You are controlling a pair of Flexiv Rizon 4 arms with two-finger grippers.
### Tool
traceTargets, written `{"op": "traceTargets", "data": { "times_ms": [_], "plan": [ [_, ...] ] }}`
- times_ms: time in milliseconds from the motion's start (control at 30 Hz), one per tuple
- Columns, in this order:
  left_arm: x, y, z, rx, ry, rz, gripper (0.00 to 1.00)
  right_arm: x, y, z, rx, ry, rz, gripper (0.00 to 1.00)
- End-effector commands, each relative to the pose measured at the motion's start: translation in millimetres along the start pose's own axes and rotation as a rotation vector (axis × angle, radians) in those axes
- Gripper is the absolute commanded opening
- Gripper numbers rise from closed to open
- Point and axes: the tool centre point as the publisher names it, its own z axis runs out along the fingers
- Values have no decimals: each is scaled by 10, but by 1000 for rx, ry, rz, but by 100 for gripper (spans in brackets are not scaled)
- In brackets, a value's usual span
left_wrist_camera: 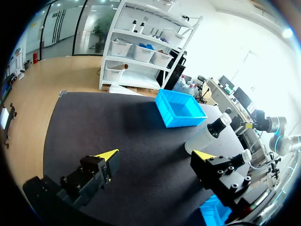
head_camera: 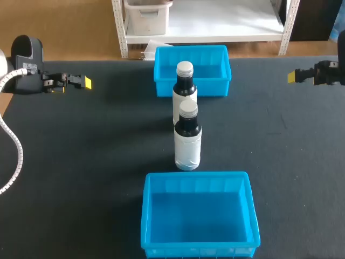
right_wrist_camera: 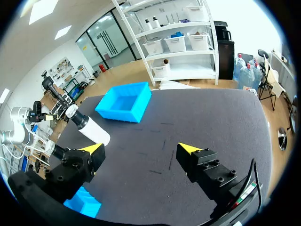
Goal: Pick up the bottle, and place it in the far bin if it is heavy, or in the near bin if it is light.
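Two dark bottles with white labels and grey caps stand upright in a line mid-table: the farther bottle (head_camera: 185, 85) just in front of the far blue bin (head_camera: 216, 86), the nearer bottle (head_camera: 187, 138) just behind the near blue bin (head_camera: 197, 176). My left gripper (head_camera: 86, 82) hovers open at the table's far left, well clear of both. My right gripper (head_camera: 291, 76) hovers open at the far right. In the left wrist view the left gripper (left_wrist_camera: 155, 155) is empty, with the farther bottle (left_wrist_camera: 207, 136) ahead. In the right wrist view the right gripper (right_wrist_camera: 142, 149) is empty, with the farther bottle (right_wrist_camera: 89, 128) ahead.
The black table mat (head_camera: 97, 162) is bare on both sides of the bottle line. Both bins are empty. The far bin (left_wrist_camera: 181, 109) sits near the table's back edge, the near bin (right_wrist_camera: 84, 200) at its front edge.
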Motion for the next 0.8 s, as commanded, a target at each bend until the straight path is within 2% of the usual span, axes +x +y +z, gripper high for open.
{"op": "traceTargets", "data": {
  "times_ms": [33, 467, 533, 567, 633, 733, 800],
  "plan": [
    [0, 0, 0, 0, 0, 0, 100, 5, 10, -4, 4, -1, 1, 100],
    [0, 0, 0, 0, 0, 0, 100, 5, 10, -4, 4, -1, 1, 100],
    [0, 0, 0, 0, 0, 0, 100, -16, -21, 22, -21, 10, -123, 100],
    [0, 0, 0, 0, 0, 0, 100, -38, -34, 24, -45, 35, -193, 100],
    [0, 0, 0, 0, 0, 0, 100, -95, -46, 5, -149, 81, -326, 100],
    [0, 0, 0, 0, 0, 0, 100, -188, -13, -141, -336, 120, -555, 100],
    [0, 0, 0, 0, 0, 0, 100, -181, 60, -282, -516, 207, -753, 100]
  ]
}}
